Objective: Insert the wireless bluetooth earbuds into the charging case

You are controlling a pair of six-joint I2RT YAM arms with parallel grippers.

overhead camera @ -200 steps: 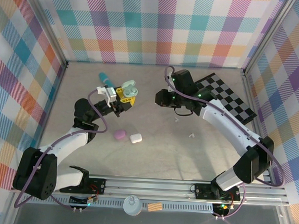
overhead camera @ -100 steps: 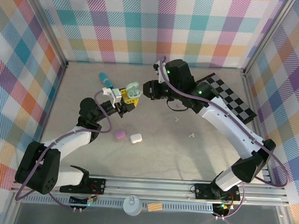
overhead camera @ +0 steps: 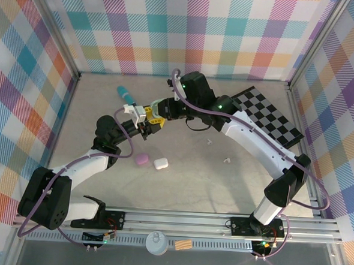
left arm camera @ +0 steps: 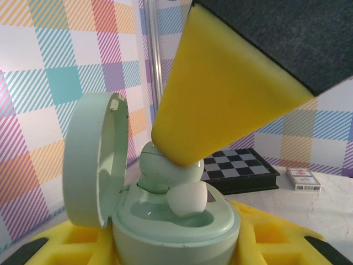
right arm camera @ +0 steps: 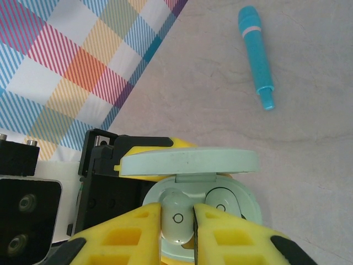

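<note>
Clamping the open pale green charging case [left arm camera: 176, 229], my left gripper [overhead camera: 146, 117] sits below my right gripper [right arm camera: 176, 218], which pinches a green earbud [right arm camera: 176, 222] at its socket.

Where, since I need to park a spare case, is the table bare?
Widest bare patch: the near tabletop between the purple pebble-shaped case, the white pebble-shaped case and the metal front rail. Smaller: left of the teal pen-like stick. Crowded: where the left tool grips the open pale green case and the right tool pinches a pale green earbud at it.
</note>
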